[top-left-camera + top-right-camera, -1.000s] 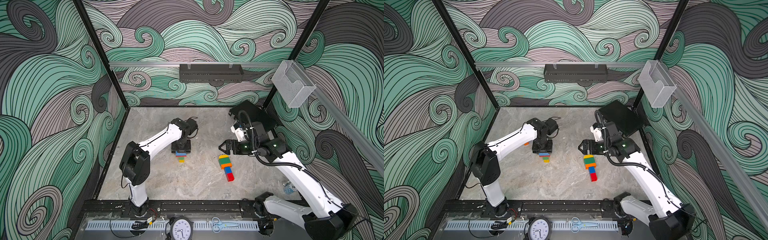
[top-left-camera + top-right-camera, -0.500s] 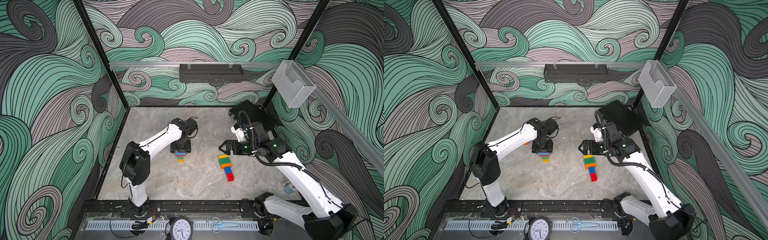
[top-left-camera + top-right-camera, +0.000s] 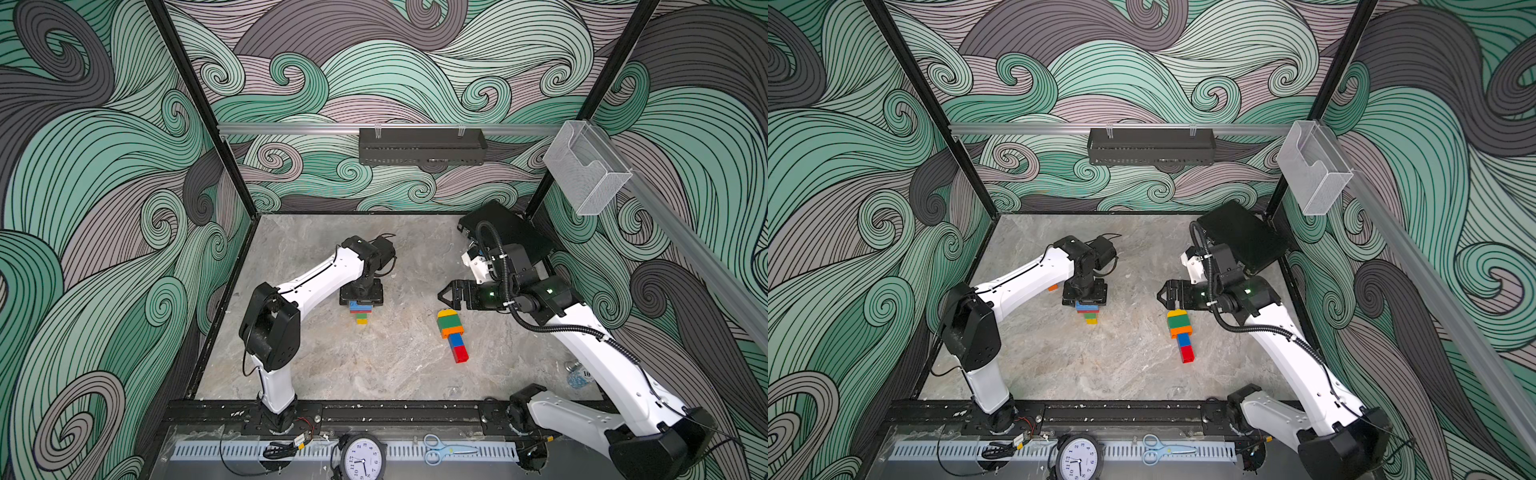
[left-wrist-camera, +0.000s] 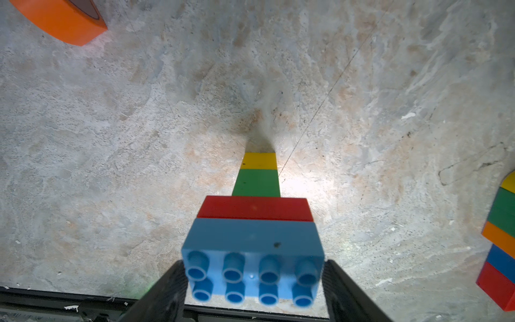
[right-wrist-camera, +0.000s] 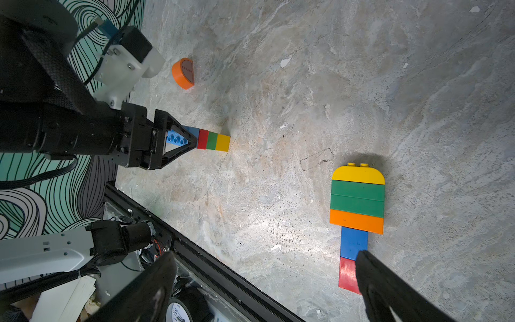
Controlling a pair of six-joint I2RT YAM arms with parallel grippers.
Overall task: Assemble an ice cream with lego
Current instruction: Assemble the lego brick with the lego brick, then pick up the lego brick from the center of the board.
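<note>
Marbled tabletop [image 3: 374,370] | upright lego stack [image 3: 360,309]: blue, red, green, yellow downward

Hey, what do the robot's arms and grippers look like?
Both arms have white shells and bulky black joint housings. The right arm carries a ribbed black conduit and small green lights. The left arm has a thin black cable along its white link. The left gripper and right gripper are black, with triangular cut-out jaws.
</note>
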